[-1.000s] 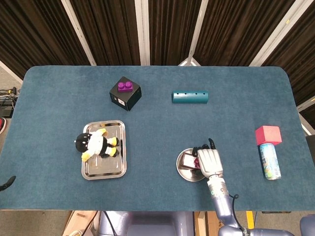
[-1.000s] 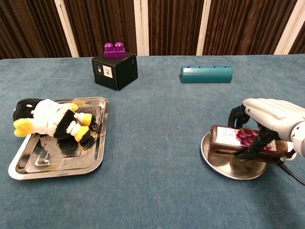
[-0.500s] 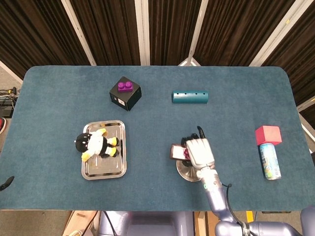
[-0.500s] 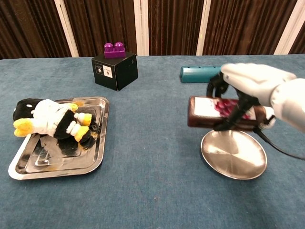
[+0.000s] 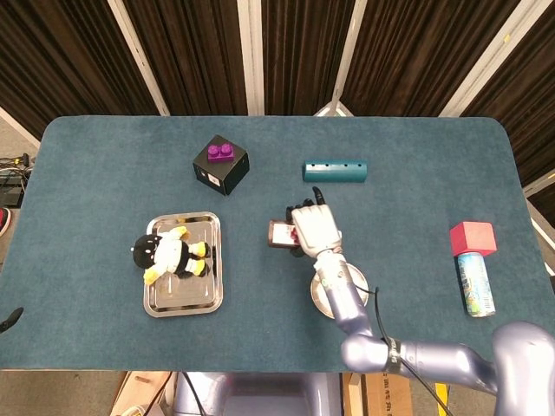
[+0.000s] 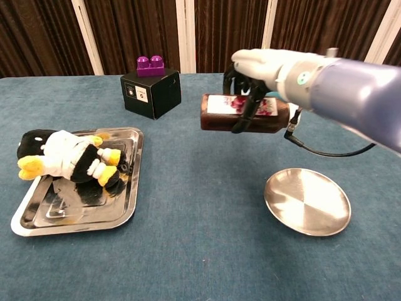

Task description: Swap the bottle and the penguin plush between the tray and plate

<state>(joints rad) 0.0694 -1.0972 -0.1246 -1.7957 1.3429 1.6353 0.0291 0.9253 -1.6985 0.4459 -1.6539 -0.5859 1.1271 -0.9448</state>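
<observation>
My right hand (image 6: 266, 66) (image 5: 315, 227) grips a dark brown bottle (image 6: 241, 113) (image 5: 281, 235) with a white and purple label, lying sideways in the air above the table's middle. The round metal plate (image 6: 307, 201) (image 5: 326, 296) sits bare below and to the right of it. A black, white and yellow penguin plush (image 6: 66, 157) (image 5: 171, 254) lies on the rectangular metal tray (image 6: 69, 210) (image 5: 184, 302) at the left. A fingertip of my left hand shows at the left edge of the head view.
A black box with a purple brick on top (image 6: 151, 89) (image 5: 220, 164) stands at the back left. A teal cylinder (image 5: 335, 172) lies at the back middle. A red block (image 5: 473, 237) and a light blue can (image 5: 475, 283) rest at the far right.
My right hand lifted the bottle off the plate and carried it up and to the left, towards the table's middle. The plate is left bare. The penguin has not moved.
</observation>
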